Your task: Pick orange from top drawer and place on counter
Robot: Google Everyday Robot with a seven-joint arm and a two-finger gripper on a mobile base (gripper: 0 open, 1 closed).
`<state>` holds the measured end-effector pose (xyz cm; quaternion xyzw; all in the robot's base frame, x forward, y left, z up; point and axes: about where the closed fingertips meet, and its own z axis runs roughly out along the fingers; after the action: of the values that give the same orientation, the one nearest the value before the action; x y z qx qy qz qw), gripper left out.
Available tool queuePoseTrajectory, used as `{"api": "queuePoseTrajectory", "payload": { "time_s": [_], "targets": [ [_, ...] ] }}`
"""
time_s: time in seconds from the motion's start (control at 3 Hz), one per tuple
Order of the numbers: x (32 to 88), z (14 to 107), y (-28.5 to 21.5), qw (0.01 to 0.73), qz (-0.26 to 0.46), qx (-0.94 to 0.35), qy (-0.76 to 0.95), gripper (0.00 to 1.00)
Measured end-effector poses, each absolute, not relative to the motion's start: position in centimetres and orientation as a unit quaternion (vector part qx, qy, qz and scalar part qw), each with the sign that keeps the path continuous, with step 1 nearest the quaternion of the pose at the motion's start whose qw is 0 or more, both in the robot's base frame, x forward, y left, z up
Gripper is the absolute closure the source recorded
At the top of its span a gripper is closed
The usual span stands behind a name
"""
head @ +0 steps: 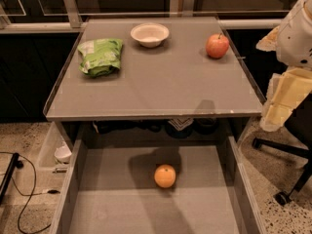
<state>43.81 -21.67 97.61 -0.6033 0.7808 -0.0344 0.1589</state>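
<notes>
Flanking the grey counter (161,82) on its right hangs the end effector (285,99).

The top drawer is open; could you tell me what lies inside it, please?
Only the orange lies on the grey floor of the top drawer; the counter covers its back part. The hand hangs right of the counter.

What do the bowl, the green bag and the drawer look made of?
Bowl: pale, matte, thin-rimmed, probably paper or plastic. Bag: crinkled glossy green film, likely plastic. Drawer: flat dull grey panels, maybe painted board or metal. The gripper hangs at the right, beside the counter.
</notes>
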Motion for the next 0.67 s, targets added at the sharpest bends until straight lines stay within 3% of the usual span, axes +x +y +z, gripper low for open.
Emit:
{"api": "queuePoseTrajectory", "payload": {
  "time_s": [0.67],
  "targets": [
    [43.5, 96.5, -21.6, 0.163, -0.022, -0.602, 0.782, 0.00]
  ]
}}
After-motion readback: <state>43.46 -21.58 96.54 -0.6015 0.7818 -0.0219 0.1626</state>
